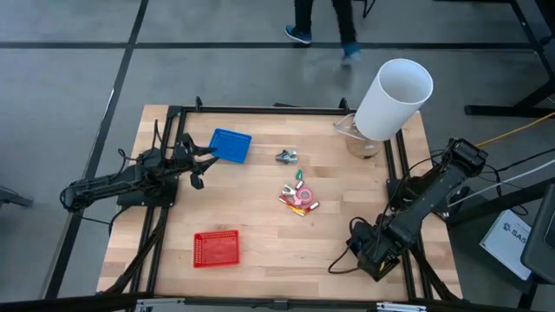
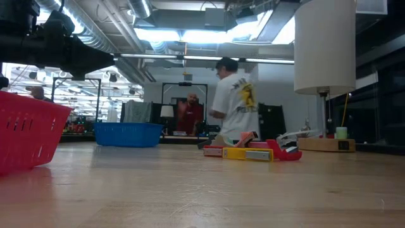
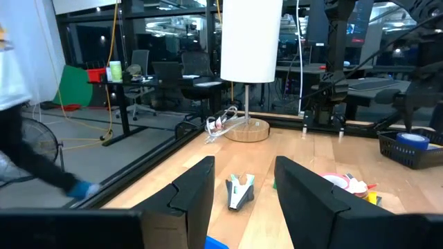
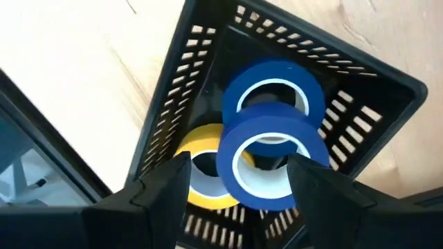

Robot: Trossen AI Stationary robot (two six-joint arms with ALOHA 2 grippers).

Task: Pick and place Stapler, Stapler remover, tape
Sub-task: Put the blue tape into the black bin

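My right gripper (image 4: 239, 176) stands open, pointing down over a black basket (image 4: 208, 69) at the table's near right. In the basket lie two blue tape rolls (image 4: 266, 162) and a yellow one (image 4: 201, 187); the nearer blue roll rests on the others, below the gap between the fingers. The red stapler (image 1: 295, 201) and a pink tape roll (image 1: 303, 192) lie in a small pile at mid-table. Just beyond that pile lies the silvery stapler remover (image 1: 288, 156). My left gripper (image 1: 198, 169) waits open and level at the table's left, beside the blue basket (image 1: 230, 145).
A red basket (image 1: 216, 249) stands near the front left. A white lamp (image 1: 395, 97) on a wooden base stands at the far right corner. Bare wood lies between the pile and the baskets. A person walks beyond the far edge (image 1: 325, 26).
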